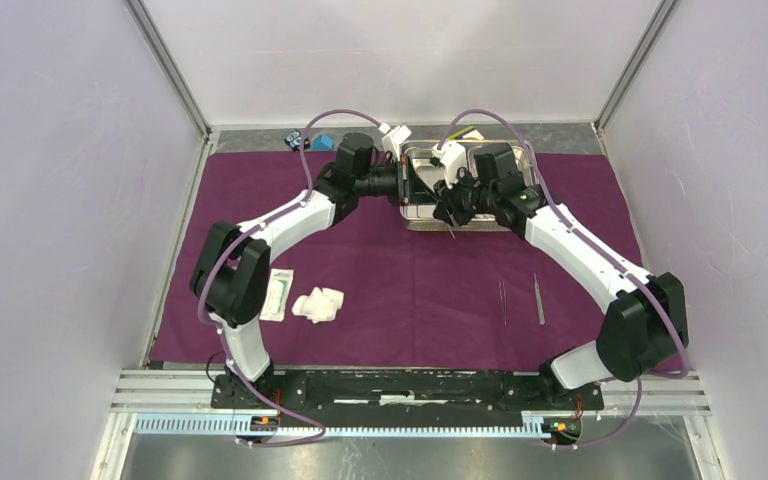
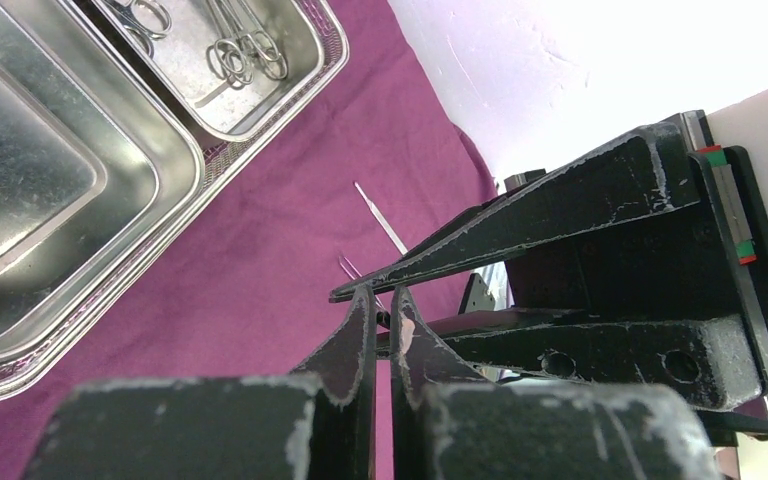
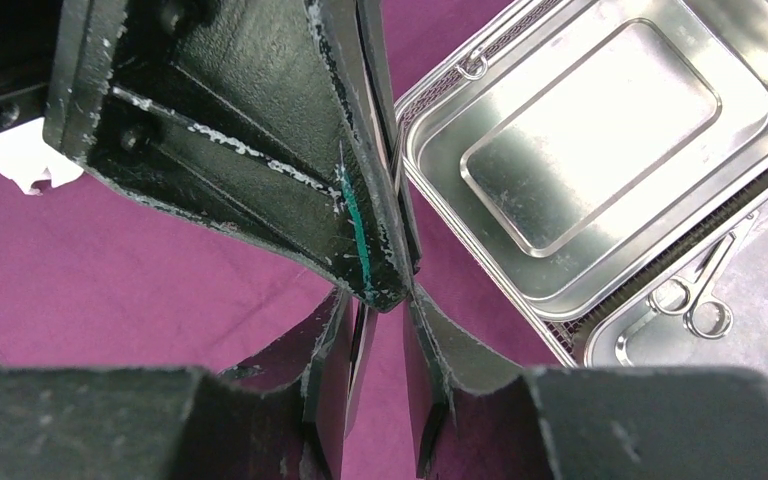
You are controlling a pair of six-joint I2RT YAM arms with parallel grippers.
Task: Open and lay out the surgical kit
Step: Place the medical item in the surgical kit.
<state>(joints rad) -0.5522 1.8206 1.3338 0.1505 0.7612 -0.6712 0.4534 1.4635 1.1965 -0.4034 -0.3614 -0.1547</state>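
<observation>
Cloth wrap (image 1: 410, 290) flat on tabletop. Packet (image 1: 278, 295), gauze wad (image 1: 318, 304) near-L. L hand (image 2: 382, 292) pressed together beside tray (image 2: 20, 180); clamps (image 2: 245, 50) in R compartment. R hand (image 3: 385, 300) slightly spread, close to L hand. Tweezers (image 1: 539, 298) near-R.

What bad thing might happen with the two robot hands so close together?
The left gripper and right gripper meet almost tip to tip, so they might bump. They hang right beside the steel tray; a knock might shove it across the cloth or rattle the clamps inside.
</observation>
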